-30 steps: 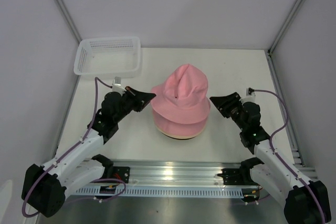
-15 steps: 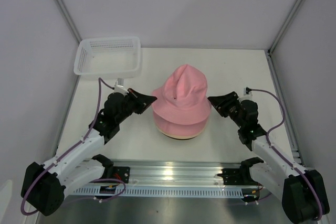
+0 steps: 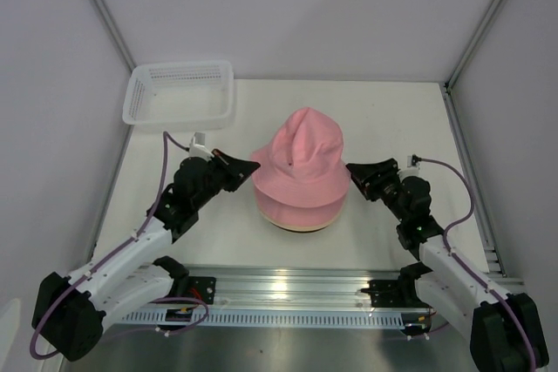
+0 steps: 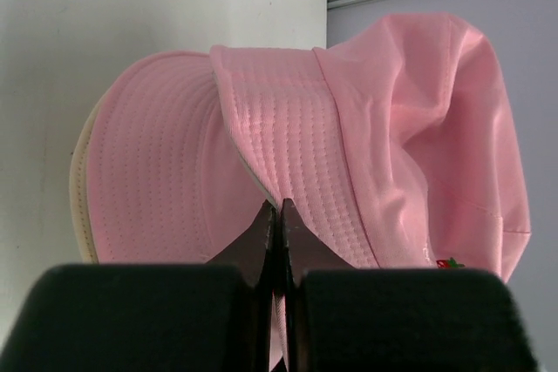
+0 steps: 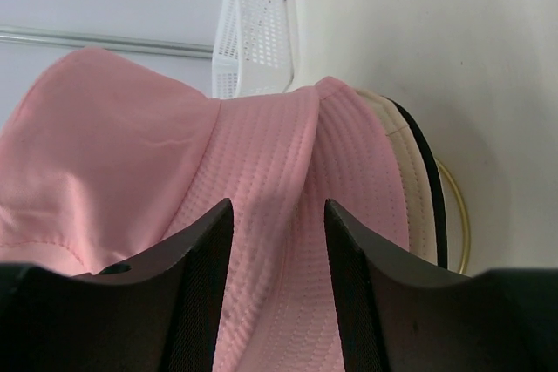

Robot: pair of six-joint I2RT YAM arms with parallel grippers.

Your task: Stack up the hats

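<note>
The left claw (image 4: 274, 231) is pinched tight on the brim of the top pink hat (image 4: 349, 154), probably to tug it square. The right claw (image 5: 279, 215) stands half-spread astride the opposite brim, gripping nothing. That hat caps the second pink hat (image 5: 353, 158), beige hat (image 5: 397, 185) and black hat (image 5: 429, 198), piled mid-frame on the tabletop (image 3: 384, 111) in the overhead view.

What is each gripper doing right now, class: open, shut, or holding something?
Left gripper: shut on the brim of the top pink hat.
Right gripper: open, jaws either side of that brim.
</note>
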